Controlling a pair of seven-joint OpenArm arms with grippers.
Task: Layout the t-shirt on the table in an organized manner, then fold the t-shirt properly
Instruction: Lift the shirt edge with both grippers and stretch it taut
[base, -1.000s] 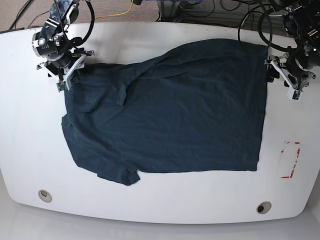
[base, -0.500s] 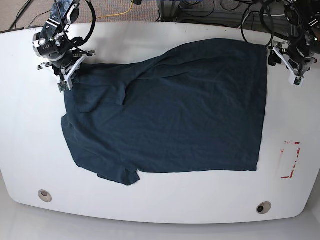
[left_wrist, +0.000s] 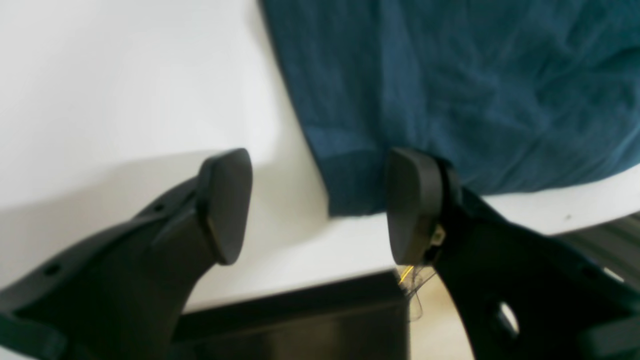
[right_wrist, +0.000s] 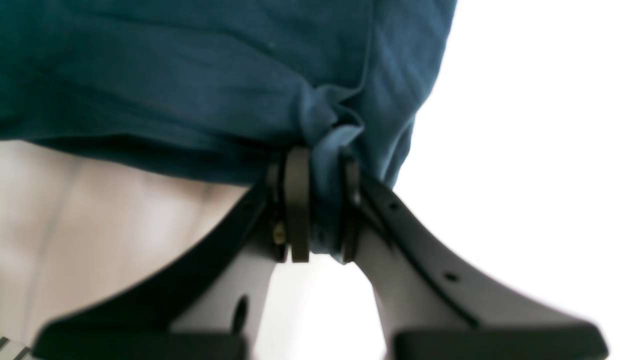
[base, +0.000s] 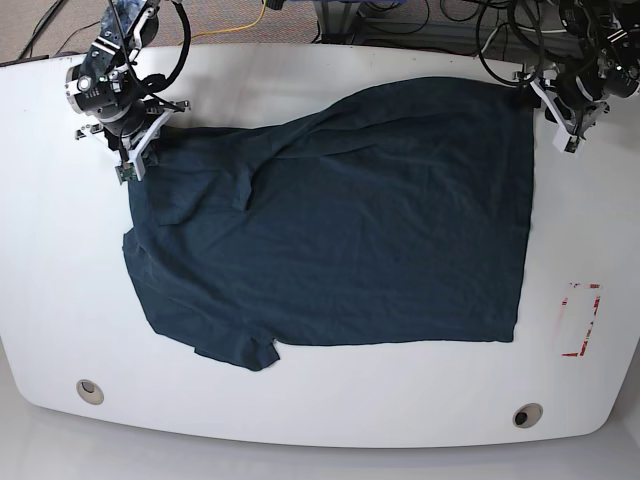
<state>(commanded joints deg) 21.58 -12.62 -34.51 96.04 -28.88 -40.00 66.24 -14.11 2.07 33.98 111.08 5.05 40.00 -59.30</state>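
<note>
A: T-shirt (base: 340, 220) position?

B: The navy shirt lies spread on the white table (base: 60, 260), covering most of the middle. Body mostly flat with some creases. Hem edge runs down the right side, near the red tape rectangle (base: 580, 320) but apart from it. A sleeve sticks out at the near left. Far-left part is wrinkled, with a fold ridge running diagonally.

A: Right gripper (right_wrist: 320, 210)?

B: It sits at the far-left corner of the cloth in the base view (base: 135, 150). The wrist view shows its pads pressed together on a bunched bit of the shirt's edge (right_wrist: 330, 135); fabric is squeezed between them and puckers just above. So it's pinching the t-shirt.

A: Left gripper (left_wrist: 317, 205)?

B: Far right of the base view (base: 560, 115), just beside the shirt's far-right corner. Fingers spread wide in the wrist view, nothing between the pads (left_wrist: 225, 205). The shirt corner (left_wrist: 350, 185) shows through the gap, lying on the table below; whether the one pad overlapping the fabric edge in that view touches it can't be told.

A: Anything else?

B: Two round grey grommet holes near the front edge, one near left (base: 90, 390), one near right (base: 527, 414). Cables (base: 250, 20) on the floor beyond the far edge.
</note>
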